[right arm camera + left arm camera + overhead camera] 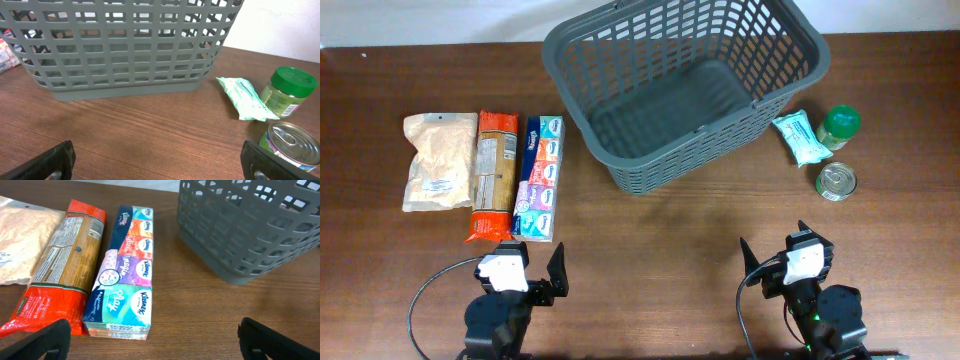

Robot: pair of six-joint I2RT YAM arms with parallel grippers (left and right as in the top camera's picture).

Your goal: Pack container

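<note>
Down at the near edge, left gripper (533, 258) sits low over the wood with its jaws spread wide and nothing between them, and right gripper (773, 243) matches it on the right side, jaws wide apart too, both arms folded back and pointing toward the far side. Moving out from the left arm, three packs lie side by side, long sides running near to far: the tissue pack (540, 178) nearest the middle, the red pasta packet (493, 176) touching its left side, then the pale grain bag (437, 162). Out from the right arm, the tin can (836, 181) stands upright, with the teal wipes pack (801, 138) and the green-lidded jar (840, 126) just beyond it. Farthest out, centre of the table (650, 230), the container (660, 165) stands upright, mouth up, long axis skewed from near-left to far-right, apart from both grippers and near the wipes.
</note>
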